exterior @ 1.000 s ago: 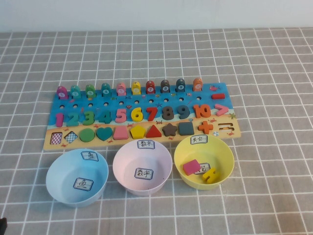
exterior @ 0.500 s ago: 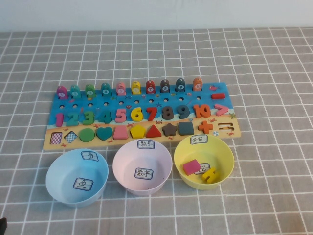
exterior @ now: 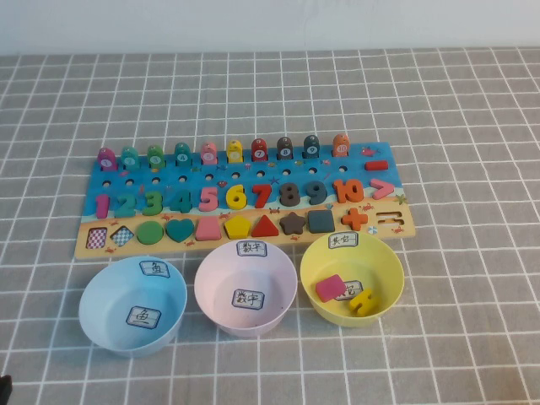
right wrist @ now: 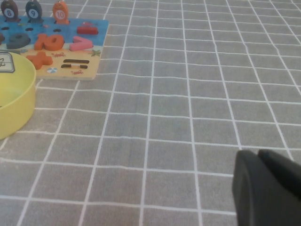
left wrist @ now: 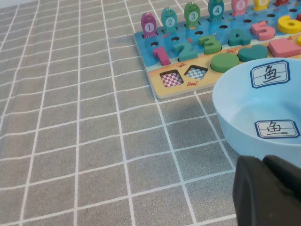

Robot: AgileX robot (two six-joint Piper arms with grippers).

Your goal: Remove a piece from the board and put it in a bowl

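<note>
right gripper (right wrist: 265, 188) closed and empty over bare cloth, left gripper (left wrist: 268, 190) closed beside light blue bowl (left wrist: 235, 117), yellow bowl (exterior: 352, 278) holding equals-sign piece (exterior: 362, 301) and pink square block (exterior: 330, 288), pink bowl (exterior: 245, 288) empty

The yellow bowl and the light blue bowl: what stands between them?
In the high view, the pink bowl stands between the yellow bowl and the light blue bowl. All three stand in one row just in front of the board.
</note>
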